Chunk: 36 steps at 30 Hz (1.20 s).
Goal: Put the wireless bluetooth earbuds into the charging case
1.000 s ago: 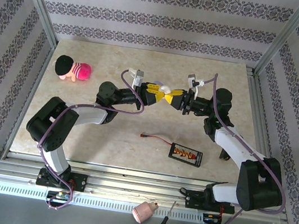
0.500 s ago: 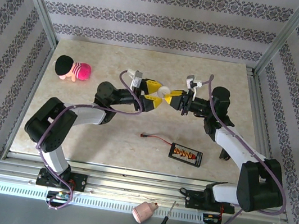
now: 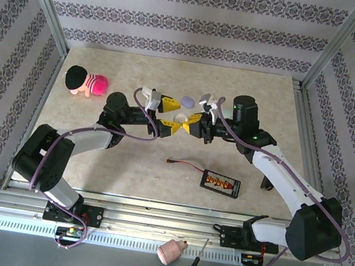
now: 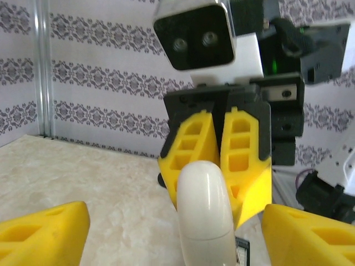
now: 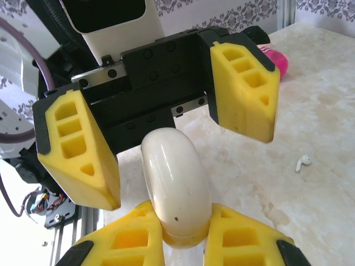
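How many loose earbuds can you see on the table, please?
1: a white earbud lies on the table in the right wrist view. Others may be hidden.

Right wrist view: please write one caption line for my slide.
Right end effector shut on a white charging case, facing the open left end effector; one white earbud lies on the table.

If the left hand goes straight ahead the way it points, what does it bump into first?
Probably the white case. It sits right in front of the open left hand, pinched in the shut right hand. How far off it is, I can't tell.
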Tool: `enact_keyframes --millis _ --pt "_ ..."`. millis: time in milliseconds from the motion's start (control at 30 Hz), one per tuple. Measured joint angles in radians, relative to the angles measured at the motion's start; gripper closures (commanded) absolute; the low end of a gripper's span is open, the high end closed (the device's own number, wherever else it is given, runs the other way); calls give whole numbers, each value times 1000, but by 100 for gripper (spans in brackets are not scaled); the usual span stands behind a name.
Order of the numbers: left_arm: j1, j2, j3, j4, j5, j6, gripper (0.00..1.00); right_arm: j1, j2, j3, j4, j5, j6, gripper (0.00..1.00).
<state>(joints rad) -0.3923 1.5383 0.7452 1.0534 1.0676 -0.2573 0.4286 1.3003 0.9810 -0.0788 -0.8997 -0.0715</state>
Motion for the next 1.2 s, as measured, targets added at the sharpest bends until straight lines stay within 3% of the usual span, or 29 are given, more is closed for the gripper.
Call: enact_keyframes --millis 533,800,1000,1200 --pt "0 -25 -22 -74 51 35 63 15 0 11 -38 13 -59 89" --pt "0 -24 -22 -56 58 -1 63 21 0 12 -37 17 -59 89" --pt "0 -19 -22 -50 60 -20 69 21 7 12 -37 18 -59 88" --pt "0 -8 -21 -44 66 -36 61 21 10 12 -29 20 -59 88"
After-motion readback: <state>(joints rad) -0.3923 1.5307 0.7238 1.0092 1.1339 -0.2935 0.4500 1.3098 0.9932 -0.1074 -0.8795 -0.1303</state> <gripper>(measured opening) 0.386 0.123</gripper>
